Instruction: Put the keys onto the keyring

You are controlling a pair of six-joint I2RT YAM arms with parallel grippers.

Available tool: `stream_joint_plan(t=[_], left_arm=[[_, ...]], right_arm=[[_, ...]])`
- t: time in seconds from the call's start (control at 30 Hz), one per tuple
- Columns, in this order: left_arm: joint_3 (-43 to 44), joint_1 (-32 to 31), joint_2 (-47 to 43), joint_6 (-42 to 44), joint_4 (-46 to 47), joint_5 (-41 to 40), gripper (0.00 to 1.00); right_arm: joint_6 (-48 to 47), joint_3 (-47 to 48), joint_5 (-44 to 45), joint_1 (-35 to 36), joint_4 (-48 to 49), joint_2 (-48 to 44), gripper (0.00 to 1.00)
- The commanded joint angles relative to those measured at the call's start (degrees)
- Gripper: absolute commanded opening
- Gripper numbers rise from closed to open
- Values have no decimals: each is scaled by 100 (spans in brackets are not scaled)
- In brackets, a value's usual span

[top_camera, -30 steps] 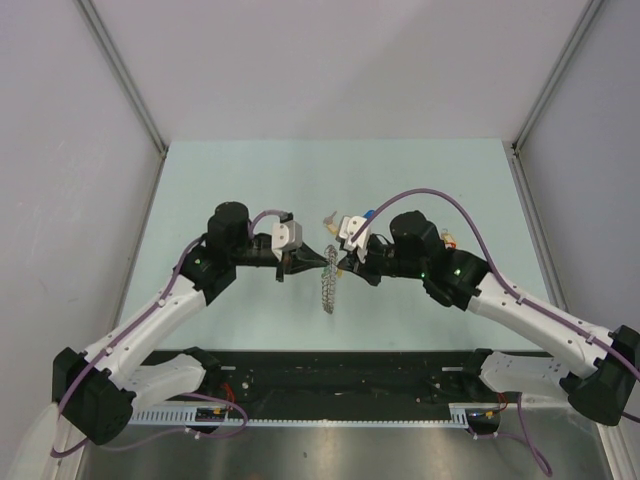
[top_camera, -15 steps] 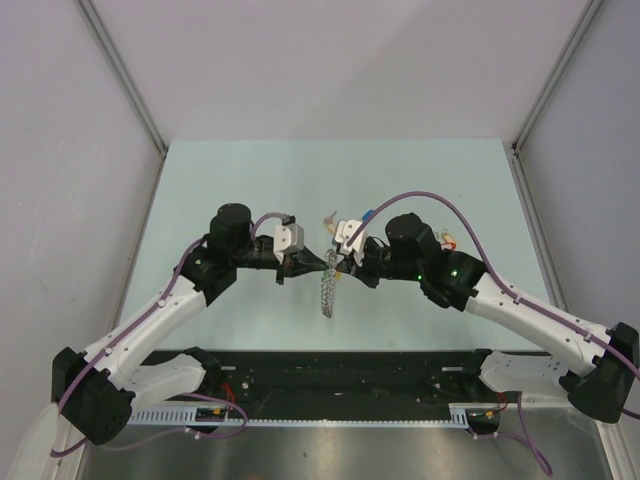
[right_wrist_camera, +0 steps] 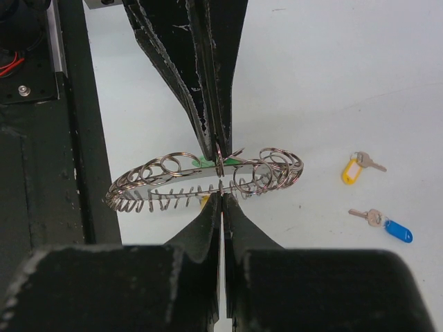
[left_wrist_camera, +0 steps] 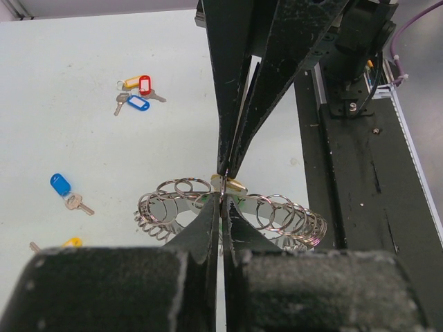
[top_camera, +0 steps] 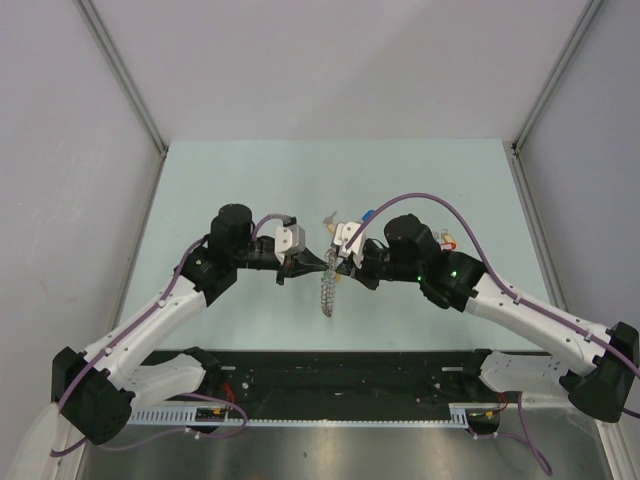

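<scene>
The keyring (top_camera: 328,290), a flat metal oval fringed with small silver rings, hangs between my two grippers above the table. It also shows in the left wrist view (left_wrist_camera: 173,200) and the right wrist view (right_wrist_camera: 159,181). My left gripper (left_wrist_camera: 223,200) is shut on its rim, where a green tag (right_wrist_camera: 203,162) shows. My right gripper (right_wrist_camera: 221,197) is shut tip to tip against the left one, on a brass-coloured key end (left_wrist_camera: 235,185) at the ring. The two meet in the top view, left (top_camera: 322,262) and right (top_camera: 340,262).
Loose keys lie on the pale green table: a red, yellow and blue tagged bunch (left_wrist_camera: 135,93), a blue-tagged key (left_wrist_camera: 62,185) and a yellow-tagged key (right_wrist_camera: 353,169). A black rail (top_camera: 340,370) runs along the near edge.
The right arm has shifted slightly left, pressing closer to the left gripper. The keyring hangs in about the same place. Both grippers stay shut.
</scene>
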Motion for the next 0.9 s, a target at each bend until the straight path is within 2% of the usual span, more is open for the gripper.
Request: stream_joint_plan(t=[0.0, 0.87], left_arm=[[149, -45, -154, 181, 96, 49, 0], [158, -80, -163, 199, 52, 40, 0]], right_arm=[[-83, 278, 25, 44, 77, 7, 0], [-101, 348, -1, 106, 68, 103, 0]])
